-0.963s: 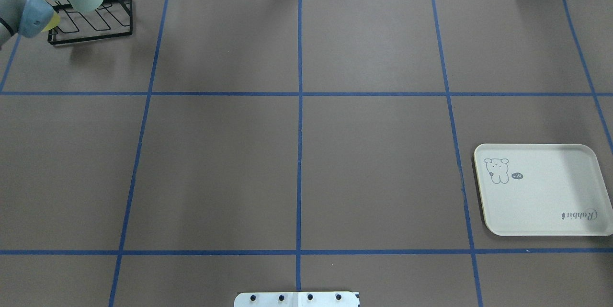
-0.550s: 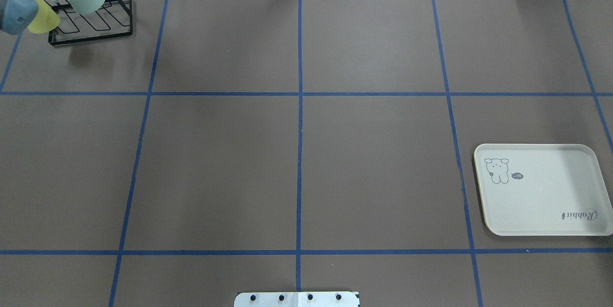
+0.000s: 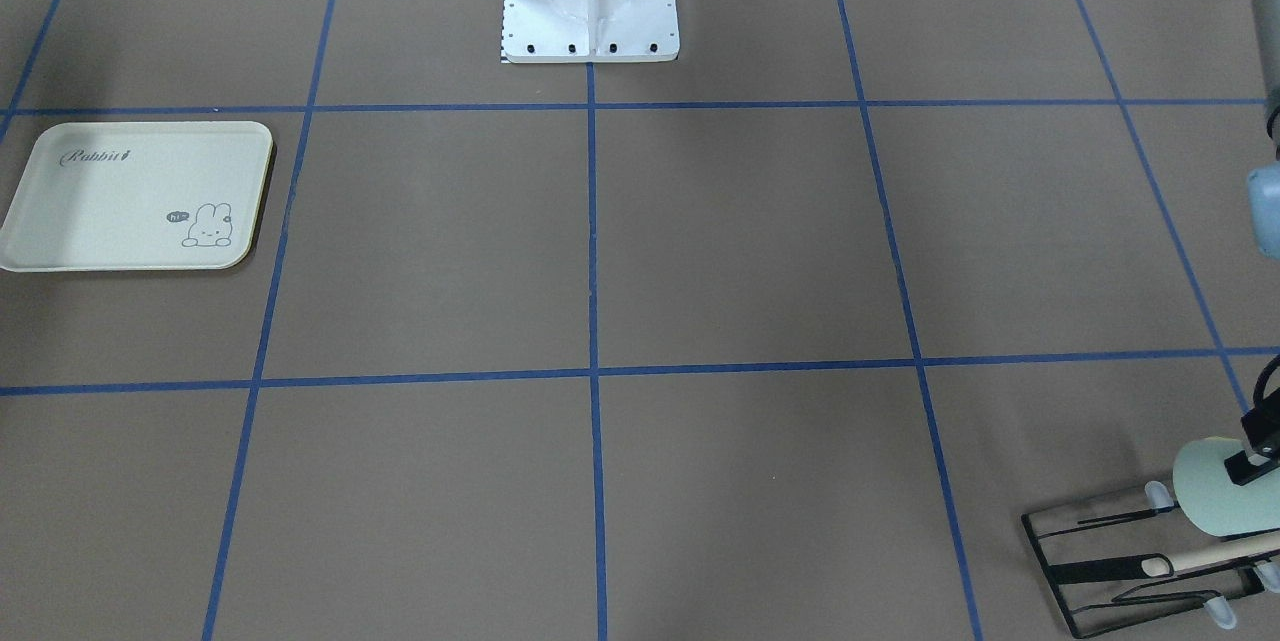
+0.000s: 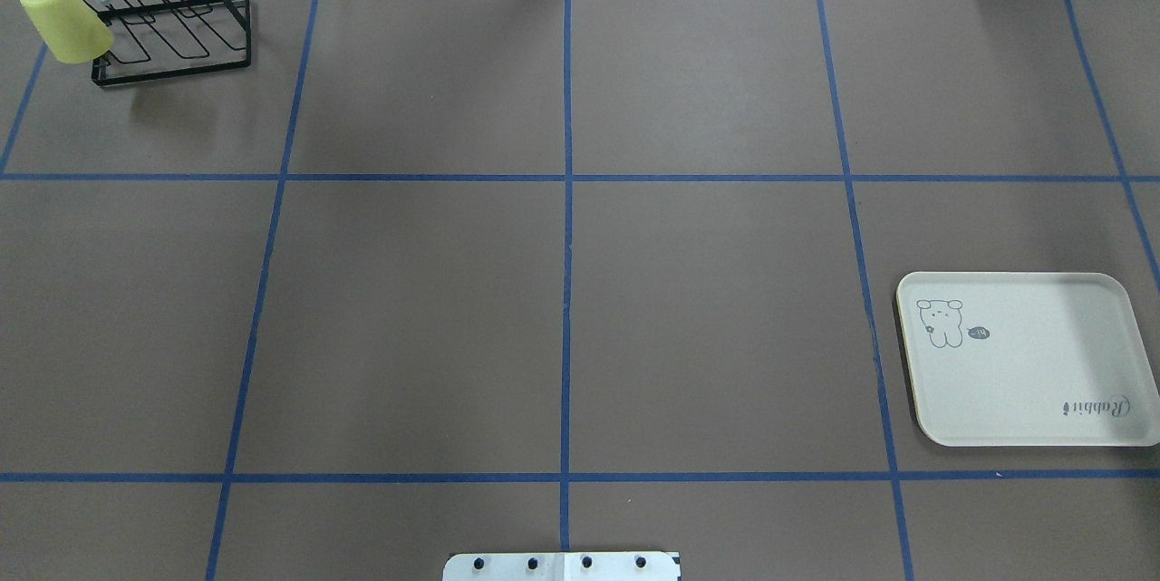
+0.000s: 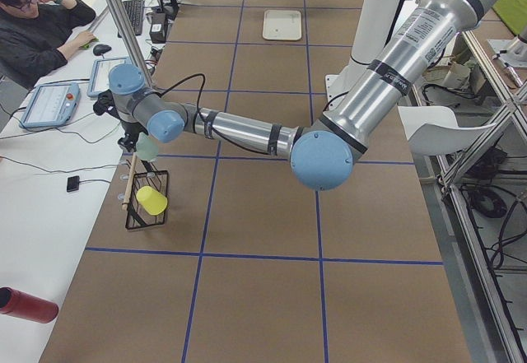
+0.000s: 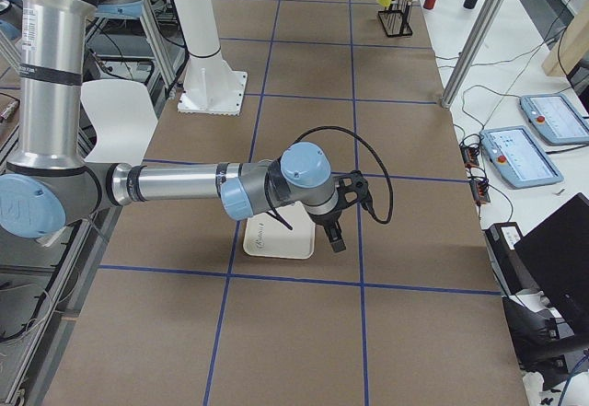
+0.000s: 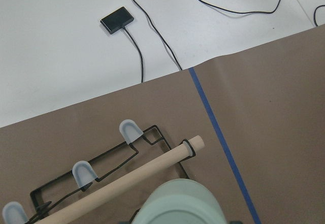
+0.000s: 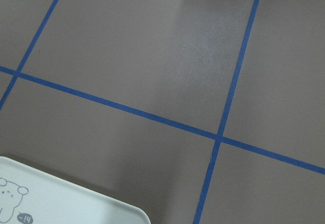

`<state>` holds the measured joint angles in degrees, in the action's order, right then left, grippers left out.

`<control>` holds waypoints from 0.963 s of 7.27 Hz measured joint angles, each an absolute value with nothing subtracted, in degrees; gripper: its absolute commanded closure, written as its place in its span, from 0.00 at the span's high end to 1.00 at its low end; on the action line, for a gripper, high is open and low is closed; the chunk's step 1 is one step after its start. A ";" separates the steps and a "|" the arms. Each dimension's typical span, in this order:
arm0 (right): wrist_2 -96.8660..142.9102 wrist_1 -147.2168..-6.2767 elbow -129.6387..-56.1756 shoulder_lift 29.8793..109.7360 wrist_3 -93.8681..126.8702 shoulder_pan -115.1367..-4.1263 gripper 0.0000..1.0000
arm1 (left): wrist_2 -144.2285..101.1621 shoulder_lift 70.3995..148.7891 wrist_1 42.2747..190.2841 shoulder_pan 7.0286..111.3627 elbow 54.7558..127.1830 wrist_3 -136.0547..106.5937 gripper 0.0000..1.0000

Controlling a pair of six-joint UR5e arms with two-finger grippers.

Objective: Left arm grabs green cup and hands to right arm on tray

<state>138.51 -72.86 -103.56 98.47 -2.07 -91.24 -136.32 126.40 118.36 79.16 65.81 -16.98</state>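
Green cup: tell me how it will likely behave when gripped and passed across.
The green cup looks like smooth plastic, so it is probably light and may slip in the jaws. Its round, tapered wall suggests it would roll in a curve if dropped sideways. Upright on the flat tray it should stand, though likely tip if nudged.

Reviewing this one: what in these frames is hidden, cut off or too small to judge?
- left gripper: cut by the front-facing view's right edge, so only a black piece on the green cup shows. It is outside the overhead view.
- green cup's open end: cut by the top edge overhead and by the bottom edge in the left wrist view.
- right gripper: shows only in the exterior right view, where it can be seen to be open.
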 measured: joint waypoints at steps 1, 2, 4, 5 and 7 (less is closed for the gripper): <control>139.07 -72.86 -103.79 98.37 -1.97 -91.23 1.00 | -137.19 126.58 118.01 79.34 66.63 -18.77 0.21; 140.30 -72.85 -104.01 98.18 -1.19 -91.23 1.00 | -137.63 126.68 118.11 79.09 67.97 -23.01 0.21; 143.06 -72.64 -105.31 96.56 6.37 -91.14 1.00 | -137.79 126.60 118.72 76.92 72.84 -35.32 0.24; 144.24 -72.56 -106.46 95.72 11.47 -91.03 1.00 | -137.73 126.45 120.38 75.81 74.61 -41.21 0.24; 146.18 -71.06 -109.30 94.22 23.69 -90.49 1.00 | -137.43 126.33 127.74 73.58 76.13 -54.72 0.24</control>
<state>146.18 -71.06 -109.30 94.22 23.69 -90.49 -137.43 126.33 127.74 73.58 76.13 -54.72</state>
